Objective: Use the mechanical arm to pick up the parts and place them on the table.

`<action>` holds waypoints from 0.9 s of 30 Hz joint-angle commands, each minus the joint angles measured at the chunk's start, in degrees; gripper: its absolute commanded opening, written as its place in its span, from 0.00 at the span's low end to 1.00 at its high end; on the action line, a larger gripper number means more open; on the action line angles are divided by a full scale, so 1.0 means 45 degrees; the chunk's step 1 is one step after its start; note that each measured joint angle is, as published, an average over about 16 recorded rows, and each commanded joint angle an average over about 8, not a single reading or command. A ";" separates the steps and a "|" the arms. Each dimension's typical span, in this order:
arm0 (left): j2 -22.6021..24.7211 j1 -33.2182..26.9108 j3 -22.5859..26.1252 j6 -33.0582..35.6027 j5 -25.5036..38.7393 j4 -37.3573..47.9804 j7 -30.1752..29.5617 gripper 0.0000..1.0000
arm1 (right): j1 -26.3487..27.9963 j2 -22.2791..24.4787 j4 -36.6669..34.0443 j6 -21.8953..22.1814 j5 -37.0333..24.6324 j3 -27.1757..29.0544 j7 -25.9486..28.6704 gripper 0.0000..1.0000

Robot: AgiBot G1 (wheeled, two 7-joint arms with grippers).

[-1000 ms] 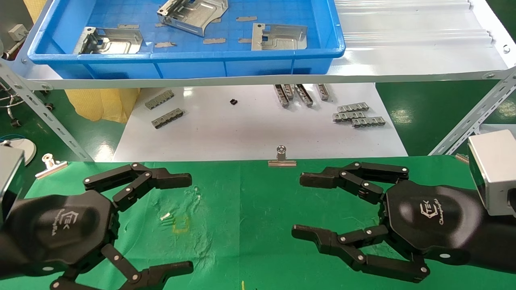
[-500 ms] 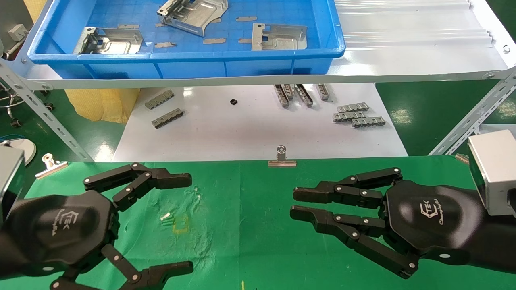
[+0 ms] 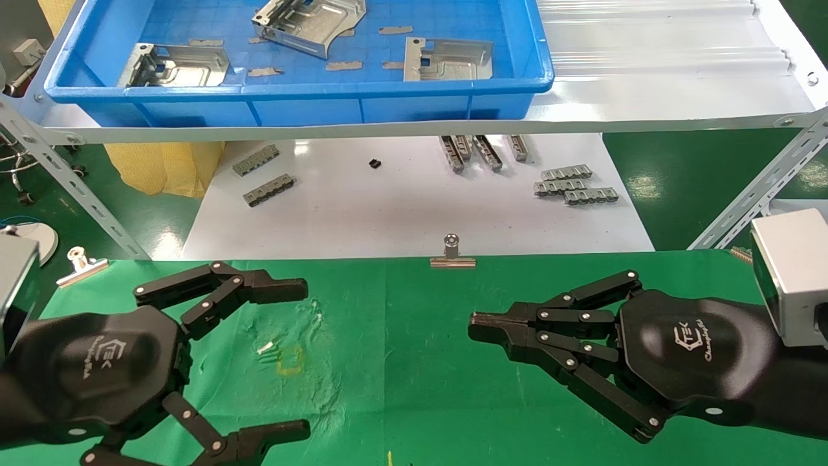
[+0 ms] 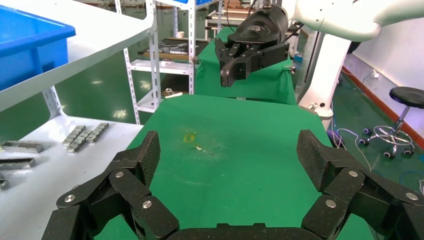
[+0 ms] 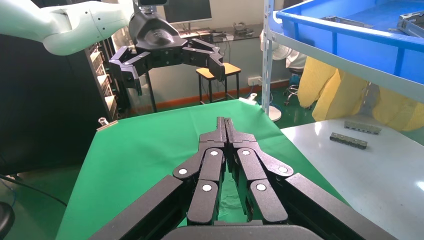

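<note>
Three silver stamped parts lie in the blue bin (image 3: pixel 297 97) on the shelf: one at its left (image 3: pixel 174 66), one at the back middle (image 3: pixel 310 22), one at the right (image 3: pixel 447 59). The green table (image 3: pixel 401 362) carries a small yellow square mark (image 3: pixel 290 360). My right gripper (image 3: pixel 475 321) hovers over the table's right half, shut and empty; it also shows in its own wrist view (image 5: pixel 225 122). My left gripper (image 3: pixel 294 356) hovers over the left half, wide open and empty, also seen in the left wrist view (image 4: pixel 227 160).
A glossy white board (image 3: pixel 414 213) below the shelf holds several grey toothed strips (image 3: pixel 572 184) and a small black piece (image 3: pixel 374 164). Binder clips (image 3: pixel 452 254) pin the cloth's far edge. Slotted shelf legs (image 3: pixel 71 188) slant at both sides. The white corrugated shelf (image 3: pixel 660 65) extends right of the bin.
My right gripper's fingers have closed from partly open to fully shut on nothing. The left gripper and the parts have not moved.
</note>
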 commanded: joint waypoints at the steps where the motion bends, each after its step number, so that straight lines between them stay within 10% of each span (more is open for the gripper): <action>1: -0.0012 0.0053 0.0000 0.0016 -0.0016 -0.0036 0.0007 1.00 | 0.0000 0.0000 0.0000 0.0000 0.0000 0.0000 0.0000 0.00; 11: 0.0800 -0.3084 0.0313 -0.0286 0.1330 0.1754 -0.0009 1.00 | 0.0000 0.0000 0.0000 0.0000 0.0000 0.0000 0.0000 0.00; 23: 0.4786 -0.9121 0.1782 -0.4601 0.5624 1.0441 0.1819 1.00 | 0.0000 0.0000 0.0000 0.0000 0.0000 -0.0001 0.0000 0.00; 27: 0.6074 -1.0253 0.2071 -0.6443 0.6396 1.2628 0.2590 0.90 | 0.0000 0.0000 0.0000 0.0000 0.0000 -0.0001 0.0000 0.48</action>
